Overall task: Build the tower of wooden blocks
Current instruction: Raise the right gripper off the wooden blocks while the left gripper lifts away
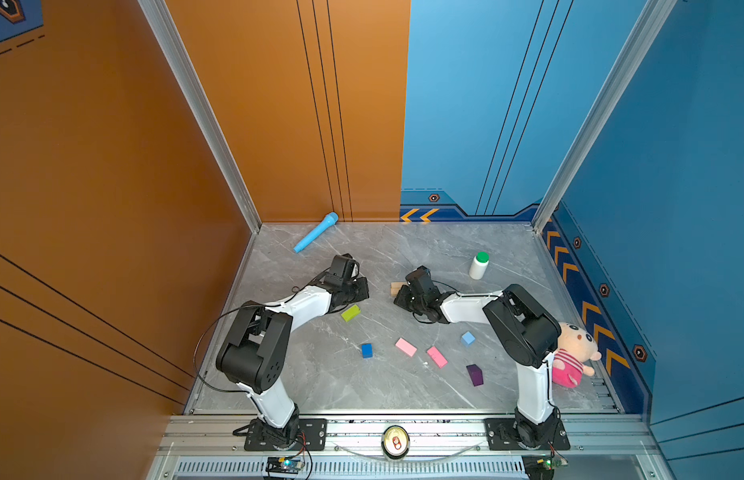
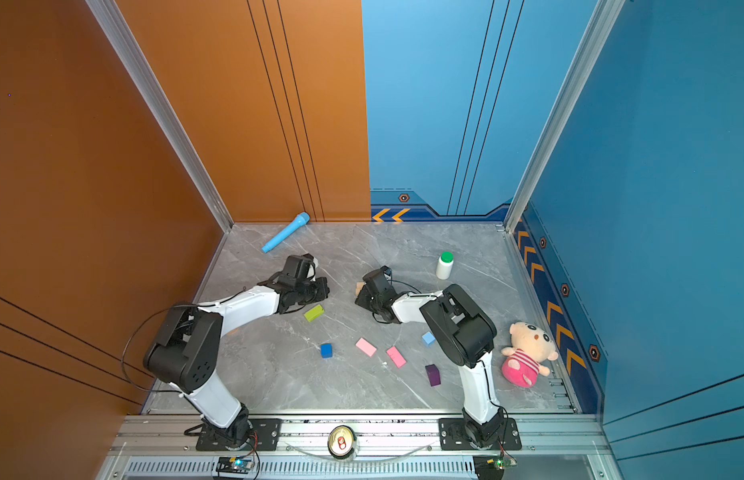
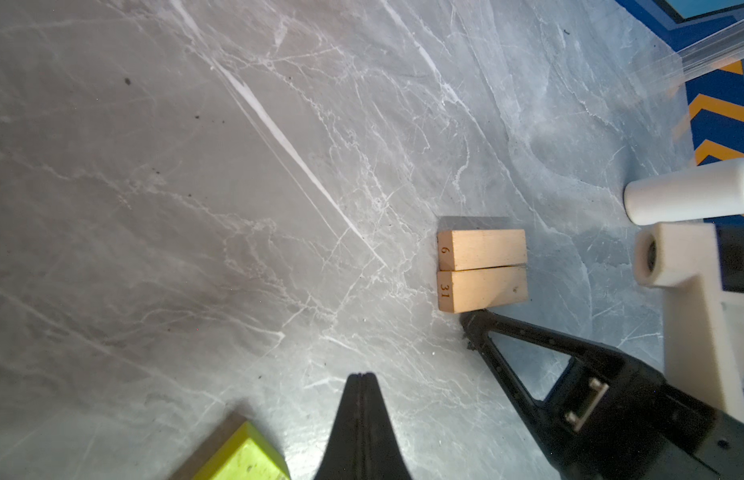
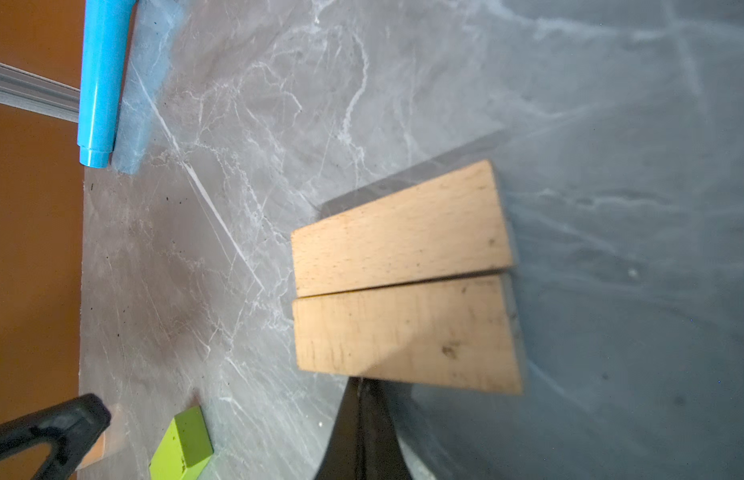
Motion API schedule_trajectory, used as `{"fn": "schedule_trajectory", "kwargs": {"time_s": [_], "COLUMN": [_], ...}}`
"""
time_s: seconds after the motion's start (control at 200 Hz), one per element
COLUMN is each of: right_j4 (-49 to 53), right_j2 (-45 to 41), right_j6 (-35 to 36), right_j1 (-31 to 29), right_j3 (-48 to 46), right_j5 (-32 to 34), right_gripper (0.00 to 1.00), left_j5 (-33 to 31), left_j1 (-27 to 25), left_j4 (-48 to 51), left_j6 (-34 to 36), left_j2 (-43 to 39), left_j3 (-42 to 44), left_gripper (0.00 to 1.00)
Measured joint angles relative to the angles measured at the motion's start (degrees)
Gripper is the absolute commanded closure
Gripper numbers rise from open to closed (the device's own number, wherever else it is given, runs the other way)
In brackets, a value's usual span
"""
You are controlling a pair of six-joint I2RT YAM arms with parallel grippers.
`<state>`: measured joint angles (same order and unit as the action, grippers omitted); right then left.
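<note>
Two tan bars [image 3: 482,249] are lying mid-table [image 3: 195,208], touching along their long sides, long axes running across it, numbered ends facing the left gripper [image 3: 362,377]. Pinched-closed right gripper [image 4: 364,384] is touching one bar's long side. The left gripper is sitting closed, empty, beside the lime-green bar [image 3: 243,457].

Before me the grey marbled table [image 1: 341,386] carries two touching tan bars [image 3: 486,249], a lime-green bar [image 1: 350,312], a dark-blue cube [image 1: 366,350], two pink bars [image 1: 405,346], a light-blue cube [image 1: 467,338], a purple block [image 1: 475,375], a white bottle [image 1: 478,266], a blue toy microphone [image 1: 315,232] and a plush doll [image 1: 573,353].
</note>
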<state>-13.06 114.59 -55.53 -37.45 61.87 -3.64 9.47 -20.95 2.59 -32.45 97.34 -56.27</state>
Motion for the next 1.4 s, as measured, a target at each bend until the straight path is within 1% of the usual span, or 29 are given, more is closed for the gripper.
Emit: {"fn": "schedule_trajectory", "kwargs": {"time_s": [0.13, 0.37, 0.501, 0.616, 0.746, 0.856, 0.956, 1.091, 1.261, 1.402], "right_j4": [1.25, 7.28, 9.84, 10.49, 11.15, 11.02, 10.80, 9.86, 6.56, 4.74], "right_j2": [-2.67, -9.86, -12.70, -13.16, -11.21, -6.49, -2.25, 0.92, 3.48, 4.37], "right_j6": [0.24, 2.27, 4.28, 5.75, 7.23, 8.00, 8.24, 8.37, 7.96, 7.65], "right_j1": [0.00, 0.85, 4.07, 7.89, 11.78, 13.55, 13.90, 13.90, 13.90, 13.77], "right_j3": [-2.69, -8.41, -8.96, -8.59, -6.10, -1.57, 1.90, 5.51, 7.19, 7.48], "right_j5": [-0.15, -0.13, 0.33, 0.35, -0.44, -2.43, -4.33, -6.73, -9.70, -10.78], "right_gripper": [1.00, 1.00, 1.00, 1.00, 1.00, 1.00, 1.00, 1.00, 1.00, 1.00], "left_j5": [0.00, 0.00, 0.02, 0.04, 0.22, 0.24, 0.24, 0.28, 0.46, 0.48], "left_j1": [0.00, -0.26, -0.87, -1.44, -1.99, -2.29, -2.64, -3.06, -3.13, -3.13], "left_j4": [-0.02, -0.24, -0.26, -0.26, -0.26, -0.39, -0.46, -0.42, -0.17, 0.00], "left_j6": [0.00, -0.02, -0.02, -0.04, -0.22, -0.24, -0.42, -0.44, -0.44, -0.44], "left_j2": [0.00, 0.94, 3.02, 4.42, 6.34, 7.15, 7.82, 9.07, 10.16, 10.25], "left_j3": [0.00, -0.07, -0.61, -0.83, -2.78, -4.02, -4.81, -5.88, -6.45, -6.45], "left_gripper": [1.00, 1.00, 1.00, 1.00, 1.00, 1.00, 1.00, 1.00, 1.00, 1.00]}}
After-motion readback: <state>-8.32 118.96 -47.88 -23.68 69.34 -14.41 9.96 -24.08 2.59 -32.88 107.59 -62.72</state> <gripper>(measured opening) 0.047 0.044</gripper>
